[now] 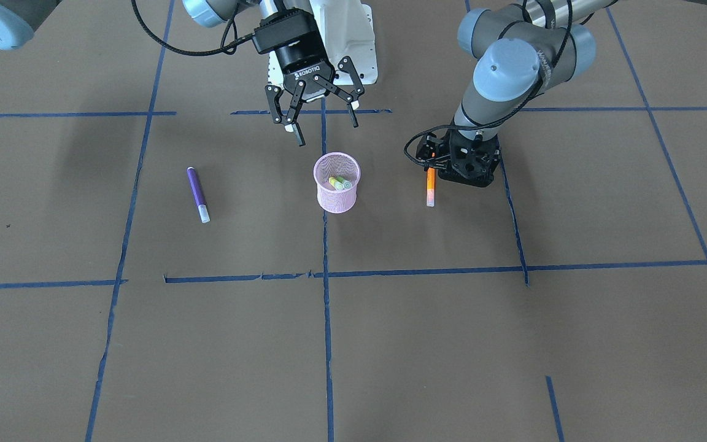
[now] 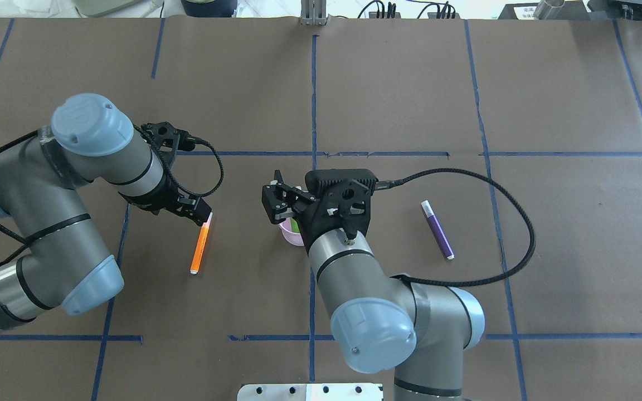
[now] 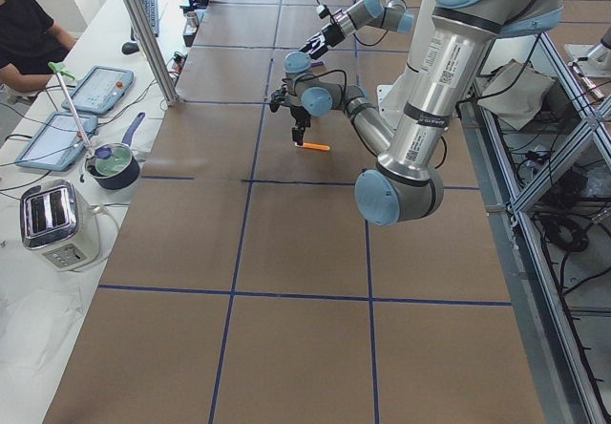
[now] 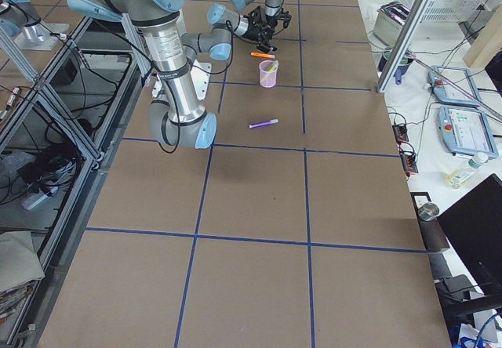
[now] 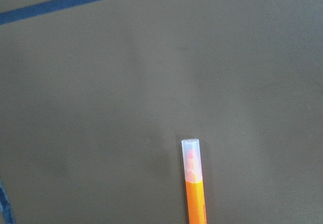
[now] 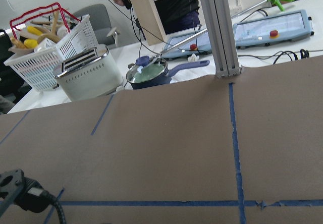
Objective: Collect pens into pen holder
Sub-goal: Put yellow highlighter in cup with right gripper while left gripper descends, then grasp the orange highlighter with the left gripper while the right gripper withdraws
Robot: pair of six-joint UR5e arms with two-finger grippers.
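Observation:
The pink mesh pen holder (image 1: 337, 182) stands upright mid-table with a yellowish and a green pen (image 1: 339, 182) inside. In the overhead view it (image 2: 293, 235) is mostly hidden under my right wrist. My right gripper (image 1: 327, 132) is open and empty, hovering just behind and above the holder. My left gripper (image 2: 204, 216) is above the table, still open over the orange pen (image 1: 431, 187). The pen's pale cap shows in the left wrist view (image 5: 192, 158). A purple pen (image 1: 197, 194) lies loose on the paper on the holder's other side.
Brown paper with blue tape lines (image 1: 326, 276) covers the table. The white robot base (image 1: 347, 37) is behind the holder. A side bench beyond the far edge holds a toaster (image 3: 57, 223), a pot (image 3: 113, 163) and tablets.

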